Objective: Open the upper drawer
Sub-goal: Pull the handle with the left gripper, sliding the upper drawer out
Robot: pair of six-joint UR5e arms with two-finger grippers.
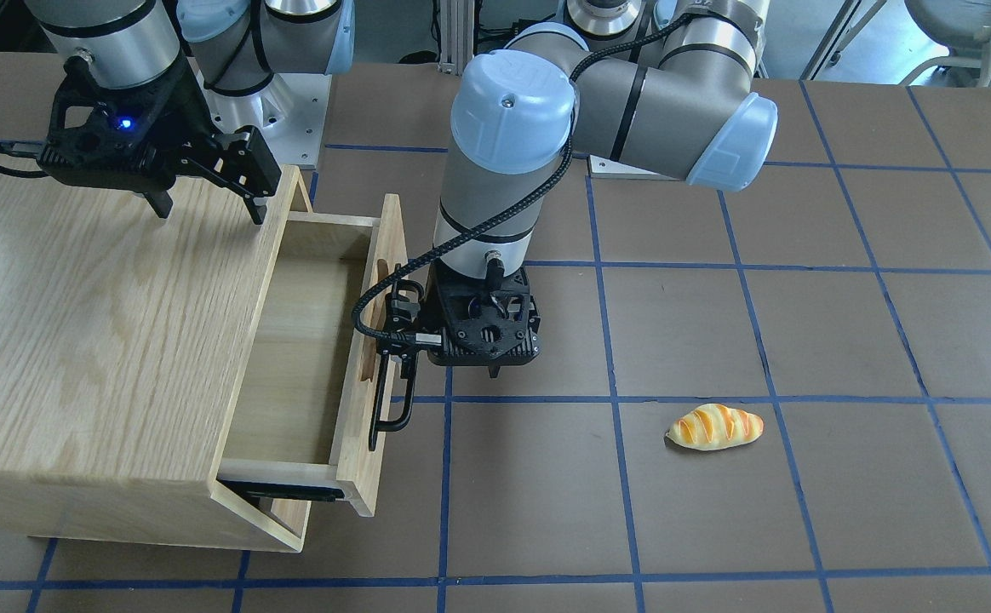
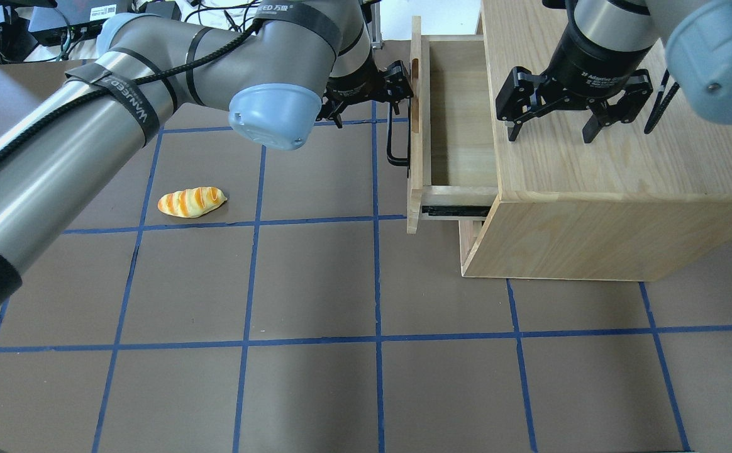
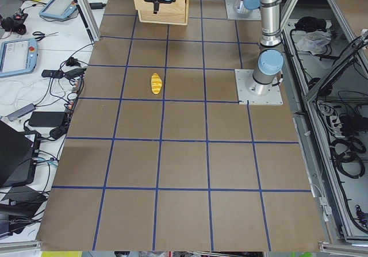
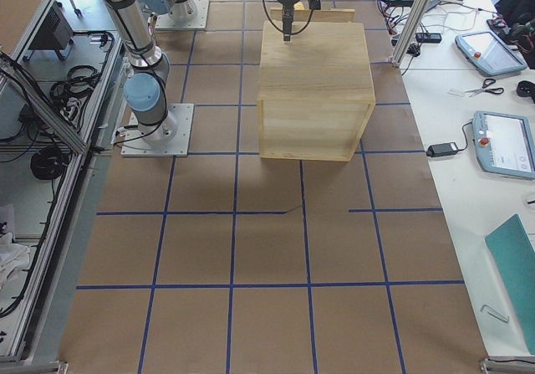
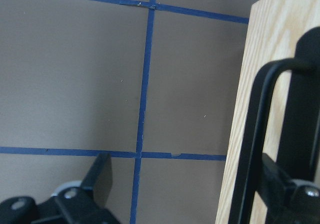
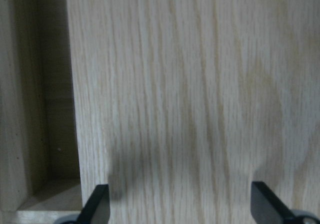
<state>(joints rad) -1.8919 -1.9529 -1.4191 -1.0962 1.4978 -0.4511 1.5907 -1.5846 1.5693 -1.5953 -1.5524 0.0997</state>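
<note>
Blocking most of the left gripper (image 5: 185, 164) in the wide views, its own wrist leaves only the wrist camera to show it: fingers spread wide, the handle (image 2: 391, 141) just inside one. The drawer (image 1: 291, 366) stands pulled out of the cabinet (image 1: 104, 323), centre-left in the front view. The right gripper (image 1: 206, 207), fingers parted, hovers over the cabinet top, upper left. Bread (image 1: 714, 426) lies lower right.

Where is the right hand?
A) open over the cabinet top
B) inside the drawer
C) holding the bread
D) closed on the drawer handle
A: the right hand is spread open, tips down over the cabinet top, holding nothing.
</note>
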